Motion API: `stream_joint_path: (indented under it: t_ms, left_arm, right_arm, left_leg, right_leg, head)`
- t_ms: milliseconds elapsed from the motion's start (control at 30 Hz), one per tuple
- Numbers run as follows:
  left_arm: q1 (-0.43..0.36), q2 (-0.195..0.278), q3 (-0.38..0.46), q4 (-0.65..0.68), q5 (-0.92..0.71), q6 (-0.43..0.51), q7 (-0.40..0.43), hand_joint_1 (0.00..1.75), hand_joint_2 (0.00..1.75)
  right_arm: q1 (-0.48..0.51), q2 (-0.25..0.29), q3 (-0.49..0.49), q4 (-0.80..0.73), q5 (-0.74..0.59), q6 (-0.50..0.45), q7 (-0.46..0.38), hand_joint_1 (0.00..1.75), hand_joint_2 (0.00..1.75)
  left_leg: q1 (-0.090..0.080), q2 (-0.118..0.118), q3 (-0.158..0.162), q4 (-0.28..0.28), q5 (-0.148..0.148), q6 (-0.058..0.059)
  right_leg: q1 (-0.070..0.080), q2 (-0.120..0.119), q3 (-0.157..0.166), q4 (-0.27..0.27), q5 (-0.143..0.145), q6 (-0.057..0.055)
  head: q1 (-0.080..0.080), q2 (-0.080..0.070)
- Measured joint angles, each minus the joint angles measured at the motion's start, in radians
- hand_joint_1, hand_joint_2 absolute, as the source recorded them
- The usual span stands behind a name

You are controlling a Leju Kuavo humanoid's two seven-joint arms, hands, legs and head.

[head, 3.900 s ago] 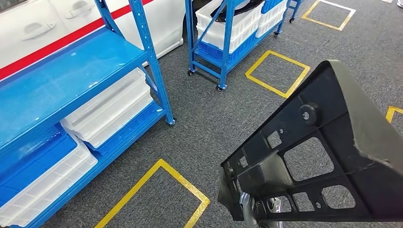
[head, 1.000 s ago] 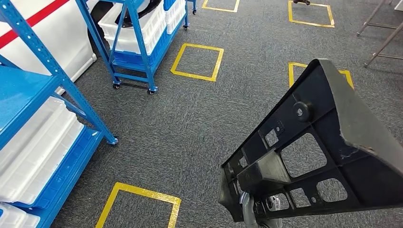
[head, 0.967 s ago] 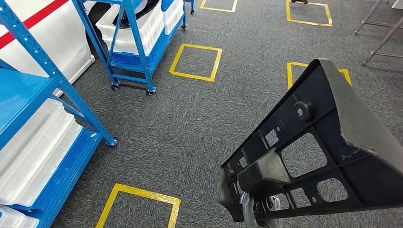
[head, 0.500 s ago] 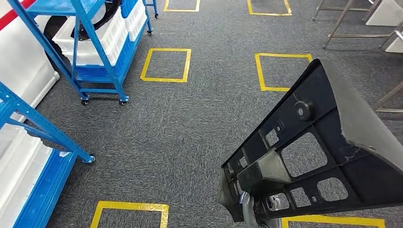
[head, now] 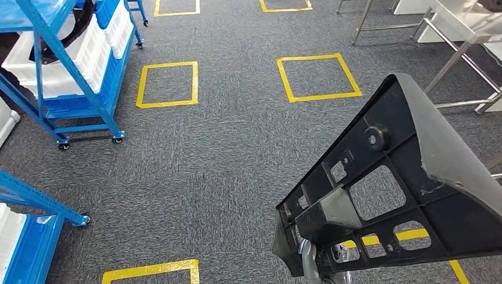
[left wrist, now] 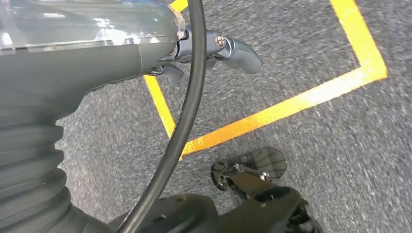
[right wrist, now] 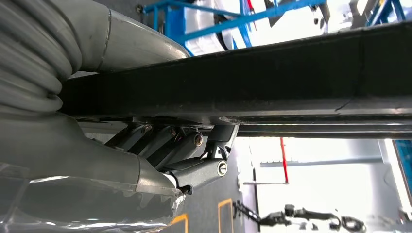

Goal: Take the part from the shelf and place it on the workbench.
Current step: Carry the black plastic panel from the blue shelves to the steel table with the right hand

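Part: a large black plastic part (head: 391,195), flat and roughly triangular, with ribs and several square cut-outs; it is carried in the air above the grey carpet floor (head: 225,154), at the lower right of the head view, tilted so its narrow end points down toward the robot and its wide end rises up and away.

Right hand: the right hand (right wrist: 160,155) is clamped on the part's lower edge. In the right wrist view the dark fingers (right wrist: 194,145) curl up against the underside of the black bar of the part (right wrist: 272,73), which runs straight across just past the hand, touching the fingers. In the head view a bit of silver metal of the hand (head: 311,263) shows under the part's narrow end.

Left hand: the left hand (left wrist: 214,48) hangs over the carpet, holding nothing; its fingers (left wrist: 240,48) are open. A black cable crosses in front of it.

Part relative to hands: the part sits on top of and against the right hand, extending far beyond it; it is well apart from the left hand.

Floor: grey carpet marked with yellow tape squares (head: 167,84), one more (head: 318,77) beside it.

Shelf: a blue wheeled shelf (head: 65,77) at the upper left carries white bins (head: 89,53); part of another blue shelf (head: 29,201) at the left edge.

Tabletop: metal legs and a white edge of a tabletop (head: 456,29) at the upper right, well apart from the part.
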Motion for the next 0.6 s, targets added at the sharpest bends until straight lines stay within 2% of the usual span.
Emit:
stream_joint_path:
  t_ms: [33,67,100,133,167,233,267,300,333,367,400,433,467,500,567,600]
  left_arm:
    - [0.0,0.0,0.0,0.0,-0.001,0.0,0.0,0.0,1.75]
    - [0.0,0.0,0.001,0.0,-0.003,0.0,0.0,0.0,1.75]
    - [-0.001,0.0,0.001,0.0,-0.004,0.0,0.0,0.0,1.75]
    - [-0.003,0.0,0.001,0.0,-0.005,0.0,0.0,0.0,1.75]
    - [-0.005,0.0,0.001,0.0,-0.006,0.0,0.0,0.0,1.75]
    - [-0.007,0.0,0.002,0.0,-0.007,0.0,0.0,0.0,1.75]
    - [-0.006,0.0,0.002,0.0,-0.008,0.0,0.001,0.0,1.75]
    - [-0.004,0.0,0.003,0.0,-0.008,0.0,0.001,0.0,1.75]
    - [-0.003,0.0,0.003,0.0,-0.009,0.0,0.001,0.0,1.75]
    - [-0.001,0.0,0.004,0.0,-0.009,0.0,0.002,0.0,1.75]
    - [-0.001,0.0,0.004,0.0,-0.01,0.0,0.002,0.0,1.75]
    - [-0.002,0.0,0.005,0.0,-0.012,0.001,0.002,0.0,1.75]
    - [-0.002,0.0,0.005,0.0,-0.013,0.001,0.003,0.0,1.75]
    - [-0.002,0.0,0.005,0.0,-0.014,0.001,0.004,0.0,1.75]
    - [-0.001,0.0,0.007,0.0,-0.014,0.001,0.005,0.0,1.75]
    - [-0.001,0.0,0.008,0.0,-0.014,0.001,0.006,0.0,1.75]
  right_arm:
    - [0.0,0.0,0.0,0.0,0.0,0.0,0.0,1.75,1.75]
    - [-0.001,0.0,0.0,0.0,-0.001,0.0,0.001,1.75,1.75]
    - [0.0,0.001,0.0,0.0,-0.001,0.0,0.001,1.75,1.75]
    - [0.001,0.001,0.0,0.0,-0.002,0.0,0.001,1.75,1.75]
    - [0.002,0.002,0.0,0.0,-0.002,0.0,0.001,1.75,1.75]
    - [0.002,0.003,-0.001,0.0,-0.002,0.0,0.002,1.75,1.75]
    - [0.001,0.004,-0.001,0.0,-0.002,0.0,0.002,1.75,1.75]
    - [0.0,0.004,-0.001,0.0,-0.002,0.0,0.002,1.75,1.75]
    - [0.0,0.005,-0.001,0.0,-0.002,0.0,0.002,1.75,1.75]
    - [0.0,0.005,-0.001,0.0,-0.002,0.0,0.002,1.75,1.75]
    - [0.001,0.005,-0.001,0.001,-0.002,0.0,0.002,1.75,1.75]
    - [0.001,0.005,-0.001,0.001,-0.002,0.0,0.002,1.75,1.75]
    - [0.001,0.005,-0.001,0.001,-0.002,0.0,0.002,1.75,1.75]
    - [0.001,0.005,-0.001,0.001,-0.002,0.0,0.002,1.75,1.75]
    - [0.0,0.005,-0.001,0.001,-0.003,0.0,0.003,1.75,1.75]
    - [0.0,0.005,-0.001,0.001,-0.003,0.0,0.004,1.75,1.75]
  left_leg:
    - [-0.002,0.01,0.002,0.002,-0.004,-0.006]
    - [-0.005,0.02,0.004,0.004,-0.007,-0.012]
    - [-0.007,0.031,0.006,0.004,-0.009,-0.017]
    - [-0.006,0.041,0.01,0.004,-0.011,-0.021]
    - [-0.004,0.036,0.011,0.008,-0.017,-0.027]
    - [0.002,-0.01,-0.007,0.058,-0.054,-0.037]
    - [0.004,-0.042,-0.031,0.112,-0.086,-0.04]
    - [0.005,-0.061,-0.062,0.179,-0.118,-0.042]
    - [0.006,-0.07,-0.091,0.24,-0.141,-0.043]
    - [0.006,-0.073,-0.11,0.278,-0.147,-0.042]
    - [0.006,-0.074,-0.112,0.279,-0.132,-0.041]
    - [0.006,-0.078,-0.098,0.244,-0.1,-0.039]
    - [0.007,-0.092,-0.071,0.181,-0.06,-0.036]
    - [0.008,-0.119,-0.044,0.117,-0.031,-0.032]
    - [0.008,-0.164,-0.01,0.032,-0.008,-0.025]
    - [0.007,-0.171,-0.007,0.02,-0.012,-0.022]
  right_leg:
    - [0.003,-0.021,0.024,-0.047,0.013,-0.004]
    - [0.007,-0.035,0.035,-0.071,0.015,-0.009]
    - [0.011,-0.033,0.035,-0.077,0.012,-0.015]
    - [0.011,-0.019,0.033,-0.077,0.014,-0.022]
    - [0.01,-0.008,0.033,-0.08,0.016,-0.027]
    - [0.006,0.016,0.034,-0.085,0.021,-0.039]
    - [0.005,0.027,0.034,-0.086,0.022,-0.044]
    - [0.006,0.04,0.033,-0.086,0.023,-0.048]
    - [0.007,0.054,0.032,-0.085,0.024,-0.05]
    - [0.008,0.07,0.032,-0.084,0.024,-0.05]
    - [0.009,0.085,0.032,-0.082,0.024,-0.051]
    - [0.009,0.1,0.033,-0.081,0.024,-0.05]
    - [0.009,0.114,0.034,-0.08,0.024,-0.05]
    - [0.009,0.127,0.034,-0.078,0.024,-0.048]
    - [0.007,0.151,0.025,-0.074,0.028,-0.038]
    - [0.005,0.163,0.02,-0.073,0.031,-0.031]
  head:
    - [0.0,0.0]
    - [0.0,0.0]
    - [0.0,0.0]
    - [0.0,0.0]
    - [0.0,0.0]
    - [0.0,0.0]
    - [0.0,0.0]
    - [0.0,0.0]
    - [0.0,0.0]
    - [0.0,0.0]
    - [0.0,0.0]
    - [0.0,0.0]
    - [0.0,0.0]
    - [0.0,0.0]
    - [0.0,0.0]
    - [0.0,0.0]
